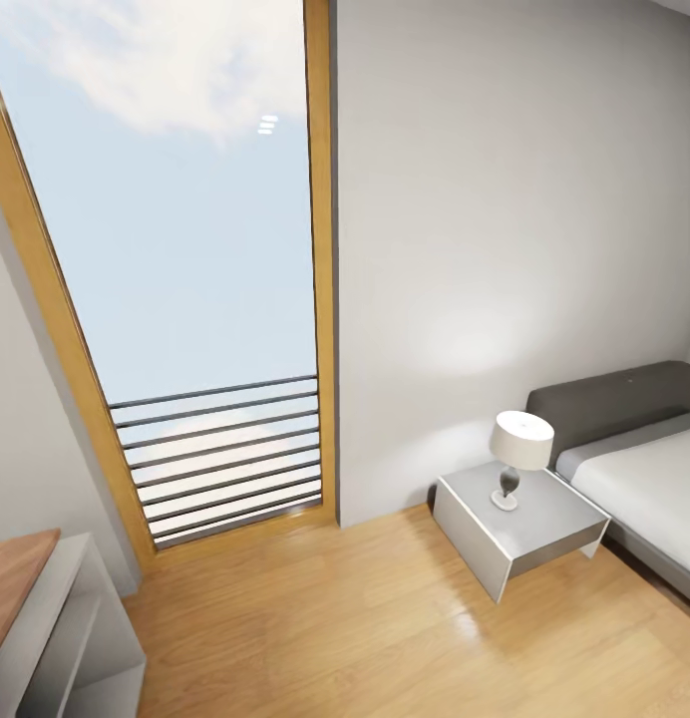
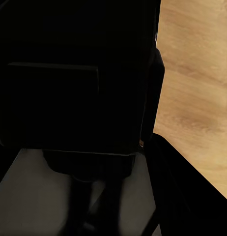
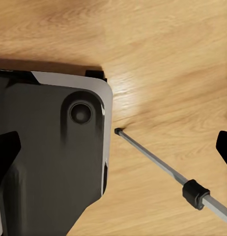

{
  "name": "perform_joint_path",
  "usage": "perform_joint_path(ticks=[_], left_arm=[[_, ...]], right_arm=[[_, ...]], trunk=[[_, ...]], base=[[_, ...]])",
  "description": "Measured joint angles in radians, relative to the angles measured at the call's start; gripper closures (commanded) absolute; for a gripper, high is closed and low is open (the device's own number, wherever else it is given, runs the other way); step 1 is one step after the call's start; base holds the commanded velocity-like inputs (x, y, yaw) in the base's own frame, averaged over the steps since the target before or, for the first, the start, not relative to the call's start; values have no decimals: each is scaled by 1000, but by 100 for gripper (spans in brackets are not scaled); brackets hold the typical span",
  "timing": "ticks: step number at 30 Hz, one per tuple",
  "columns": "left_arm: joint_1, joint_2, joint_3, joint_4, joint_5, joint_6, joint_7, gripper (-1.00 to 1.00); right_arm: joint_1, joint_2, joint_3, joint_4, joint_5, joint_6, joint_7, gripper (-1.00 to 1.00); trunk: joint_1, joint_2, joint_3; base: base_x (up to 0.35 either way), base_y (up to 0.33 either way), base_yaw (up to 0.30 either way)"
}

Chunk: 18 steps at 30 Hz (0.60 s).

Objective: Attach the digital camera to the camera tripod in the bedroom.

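Bedroom corner — perhaps tripod leg (image 3: 162, 164)

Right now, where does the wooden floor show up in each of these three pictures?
Head view: the wooden floor spans the lower part, from the window to the bedside table.
Left wrist view: the floor is the lit strip beside the dark robot parts.
Right wrist view: the floor lies under a silver tripod leg.
Shared landmark: the floor's pale plank grain.
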Motion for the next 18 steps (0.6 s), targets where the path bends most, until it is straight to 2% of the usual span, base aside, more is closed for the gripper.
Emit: perform_joint_path(ticks=[7, 18], left_arm=[[0, 0, 0, 0, 0, 0, 0, 100], [0, 0, 0, 0, 0, 0, 0, 100]], right_arm=[[0, 4, -2, 0, -3, -1, -1, -100], [0, 7, -3, 0, -5, 0, -2, -100]], trunk=[[0, 0, 1], [0, 0, 3]], base=[[0, 0, -31], [0, 0, -130]])
